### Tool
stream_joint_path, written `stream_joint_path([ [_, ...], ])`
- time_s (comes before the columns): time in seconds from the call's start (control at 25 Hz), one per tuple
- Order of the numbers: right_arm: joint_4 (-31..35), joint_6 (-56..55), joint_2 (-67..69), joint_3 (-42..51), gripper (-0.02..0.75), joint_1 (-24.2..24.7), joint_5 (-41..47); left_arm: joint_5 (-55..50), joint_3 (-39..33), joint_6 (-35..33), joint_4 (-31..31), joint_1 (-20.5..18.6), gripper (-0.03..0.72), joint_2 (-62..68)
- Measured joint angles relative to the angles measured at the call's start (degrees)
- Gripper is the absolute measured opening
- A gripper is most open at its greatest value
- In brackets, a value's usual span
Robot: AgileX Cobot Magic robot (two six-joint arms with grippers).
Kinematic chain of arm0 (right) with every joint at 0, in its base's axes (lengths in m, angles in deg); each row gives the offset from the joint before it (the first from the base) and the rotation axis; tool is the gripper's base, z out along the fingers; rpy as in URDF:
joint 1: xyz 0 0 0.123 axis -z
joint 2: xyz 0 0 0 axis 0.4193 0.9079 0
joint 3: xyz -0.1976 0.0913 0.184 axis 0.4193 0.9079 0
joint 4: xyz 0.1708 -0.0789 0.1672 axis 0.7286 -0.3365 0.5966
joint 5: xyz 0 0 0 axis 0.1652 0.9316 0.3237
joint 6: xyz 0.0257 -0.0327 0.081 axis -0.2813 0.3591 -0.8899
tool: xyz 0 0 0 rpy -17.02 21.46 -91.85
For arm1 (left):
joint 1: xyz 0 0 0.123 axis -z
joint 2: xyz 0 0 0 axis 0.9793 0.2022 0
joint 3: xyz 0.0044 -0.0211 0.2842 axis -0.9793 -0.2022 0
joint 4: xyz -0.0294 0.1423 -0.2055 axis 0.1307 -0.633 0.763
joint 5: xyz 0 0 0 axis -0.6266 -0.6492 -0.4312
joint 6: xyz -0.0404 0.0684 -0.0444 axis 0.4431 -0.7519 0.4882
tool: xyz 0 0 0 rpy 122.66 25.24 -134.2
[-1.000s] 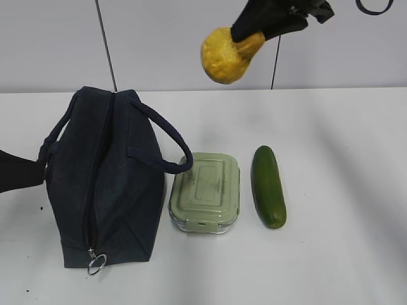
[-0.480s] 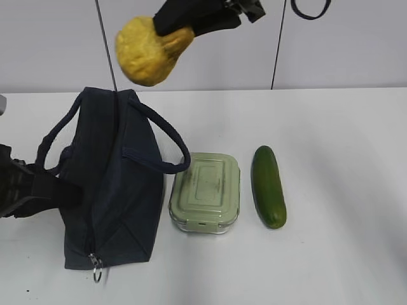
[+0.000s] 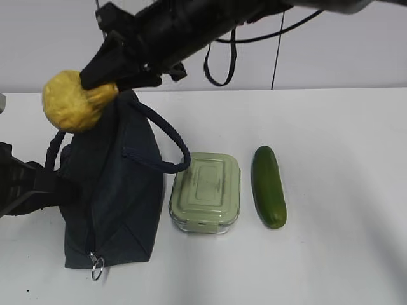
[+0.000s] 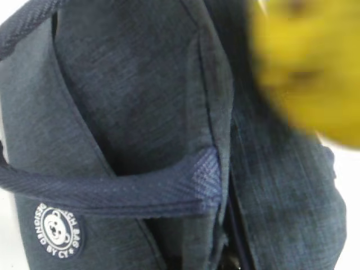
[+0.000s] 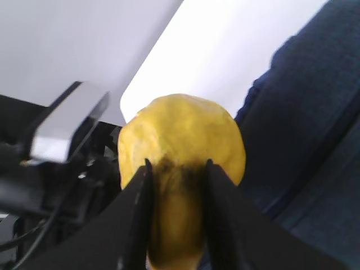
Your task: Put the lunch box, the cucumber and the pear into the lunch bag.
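Observation:
The yellow pear (image 3: 71, 101) hangs in the air over the far left end of the dark navy lunch bag (image 3: 111, 190), with my right gripper (image 3: 105, 89) shut on its narrow brownish end. The right wrist view shows both fingers clamped on the pear (image 5: 180, 135), gripper (image 5: 177, 163). My left gripper (image 3: 67, 189) is shut on the fabric of the bag's left side; in the left wrist view, bag cloth (image 4: 129, 107) hides its fingers, with the pear (image 4: 309, 73) blurred above. The green-lidded lunch box (image 3: 205, 192) and the cucumber (image 3: 268, 185) lie right of the bag.
The right arm (image 3: 191, 25) stretches across from the upper right, above the bag's handle (image 3: 168, 136). A silver ring pull (image 3: 96, 272) hangs at the bag's near end. The white table (image 3: 343, 159) meets a pale wall behind.
The right arm has carried the pear left and down, from above the lunch box to over the bag's far left end. The left gripper has moved in and closed on the bag's side.

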Motion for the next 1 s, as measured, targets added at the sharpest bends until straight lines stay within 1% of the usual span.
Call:
stream_joint_path([
  [0.08, 0.00, 0.10, 2.64, 0.00, 0.226, 0.00, -2.43, 0.13, 0.00, 0.00, -0.14, 0.00, -0.015, -0.45],
  [0.24, -3.38, 0.10, 5.69, 0.00, 0.226, 0.00, -6.55, 0.77, 0.00, 0.00, -1.35, -0.48, -0.015, -3.48],
  [0.4, -8.84, 0.13, 6.39, 0.00, 0.226, 0.00, -7.46, 0.88, 0.00, 0.00, -3.14, -2.88, -0.015, -5.82],
  [0.52, -11.32, 0.23, 6.39, 0.00, 0.233, 0.00, -8.35, 0.37, 0.00, 0.00, -3.42, -4.32, -0.016, -6.00],
  [0.56, -11.57, 0.23, 6.39, 0.00, 0.250, 0.00, -8.96, -0.05, 0.00, 0.00, -3.48, -4.46, -0.016, -6.00],
  [0.64, -10.93, 0.27, 6.39, 0.00, 0.311, 0.00, -10.69, -0.94, 0.00, 0.00, -3.52, -4.64, -0.016, -6.11],
  [0.72, -8.60, 0.27, 6.39, 0.00, 0.417, 0.00, -12.78, -1.81, 0.00, 0.00, -3.59, -4.64, -0.016, -6.19],
  [0.76, -8.60, 0.27, 6.39, 0.00, 0.417, 0.00, -12.78, -1.98, 0.00, 0.00, -3.59, -4.64, -0.016, -6.19],
  [0.8, -5.36, 0.27, 6.39, 0.00, 0.491, 0.00, -14.68, -1.98, 0.00, 0.00, -3.59, -4.64, -0.016, -6.19],
  [0.88, -3.22, 0.27, 6.39, -0.23, 0.524, 0.12, -15.94, -1.98, 0.00, 0.00, -3.59, -4.64, -0.016, -6.19],
  [1.0, -3.07, 0.27, 6.23, -1.87, 0.533, 1.13, -15.29, -1.98, 0.00, 0.00, -3.59, -4.64, -0.016, -6.19],
])
